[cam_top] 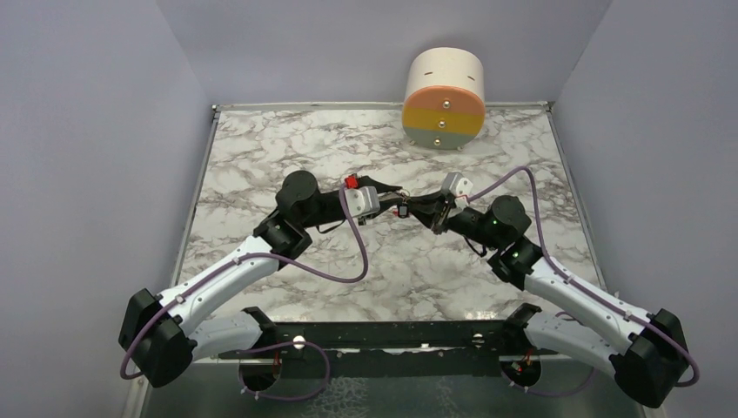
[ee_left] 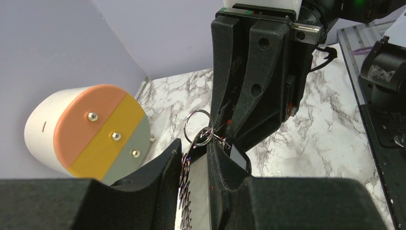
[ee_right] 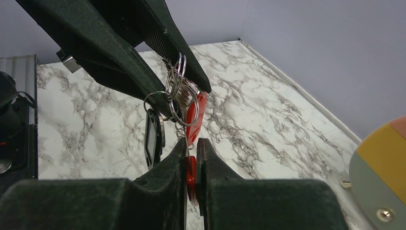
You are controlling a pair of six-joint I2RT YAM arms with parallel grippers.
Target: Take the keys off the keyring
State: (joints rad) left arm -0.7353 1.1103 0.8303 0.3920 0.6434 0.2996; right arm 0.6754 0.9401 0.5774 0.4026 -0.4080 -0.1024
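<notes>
— well, where's the keyring (ee_right: 179, 88)?
— up in the air over the marble surface (cam_top: 261, 148). the left gripper (ee_left: 194, 153) has its jaws closed on the chain (ee_left: 184, 191); the right gripper (ee_right: 191, 146) has its jaws pinched nearly shut on the red clip (ee_right: 195, 117).
— and the dark-headed key (ee_right: 152, 136)?
— dangling from the ring, beside the clip.

Marble tabletop (cam_top: 261, 157), plain lavender walls (cam_top: 87, 131)
</notes>
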